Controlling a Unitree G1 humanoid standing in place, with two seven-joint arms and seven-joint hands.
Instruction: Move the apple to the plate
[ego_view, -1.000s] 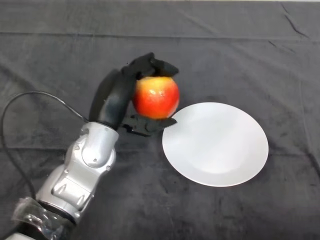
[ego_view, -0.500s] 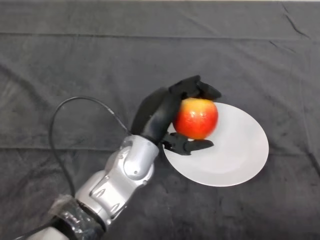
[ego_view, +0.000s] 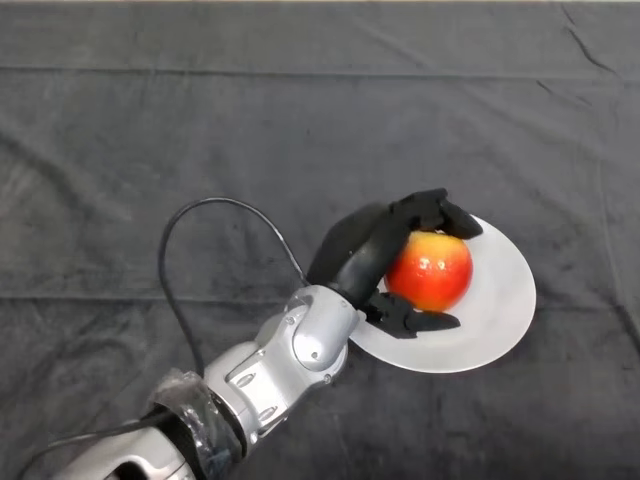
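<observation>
The left hand (ego_view: 375, 250) grasps the apple (ego_view: 430, 270), its fingers (ego_view: 440, 212) curled over the far side of the fruit and its thumb (ego_view: 415, 320) hooked round the near side, so the round, smooth fruit is pinched from two opposite sides and cannot roll out. The apple sits over the plate (ego_view: 505, 300), roughly at the plate's middle and a little toward its left half; whether it already rests on the white surface or hangs just above it cannot be told from the head view, since the thumb and the fruit's own bulk hide the underside. The silver-grey arm (ego_view: 290, 350) reaches in from the plate's lower left and crosses the plate's left rim, which is why that edge is hidden while the right and near rims show bare. Holding the apple toward the plate's centre rather than at the rim makes sense: a round fruit let go near the edge could roll off onto the dark cloth (ego_view: 150, 150) that surrounds the plate. The task looks close to done; what remains, as a judgement, is to settle the fruit and loosen the grip.
</observation>
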